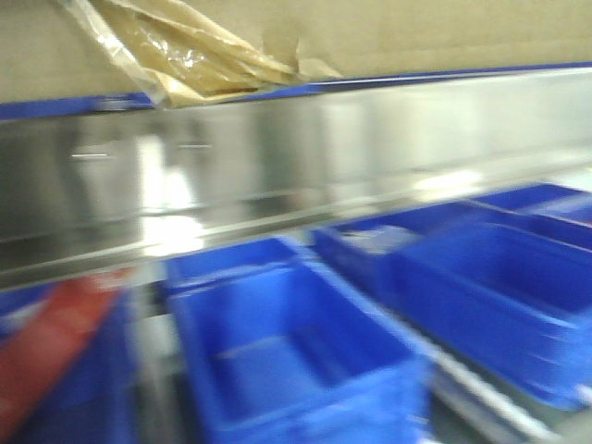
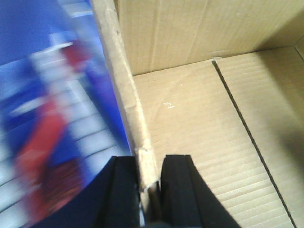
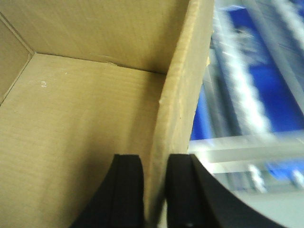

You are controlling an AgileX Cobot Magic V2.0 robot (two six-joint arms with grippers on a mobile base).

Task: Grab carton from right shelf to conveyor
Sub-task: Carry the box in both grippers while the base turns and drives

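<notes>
While left end effector [image 2: 151,166] and right end effector [image 3: 155,164] clamp the carton [image 2: 190,118], blue bins [image 1: 296,361] apparently sit under the shelf [image 1: 305,153].

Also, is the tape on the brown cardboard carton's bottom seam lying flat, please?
No, the yellowish tape hangs crinkled and peeled off the carton.

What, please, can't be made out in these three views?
- Front view: the top edge cuts off the carton above its base and tape.
- Front view: red shape, too blurred to identify.
- Wrist views: surroundings beyond the carton walls are motion-blurred.
- The conveyor appears only blurred.
</notes>
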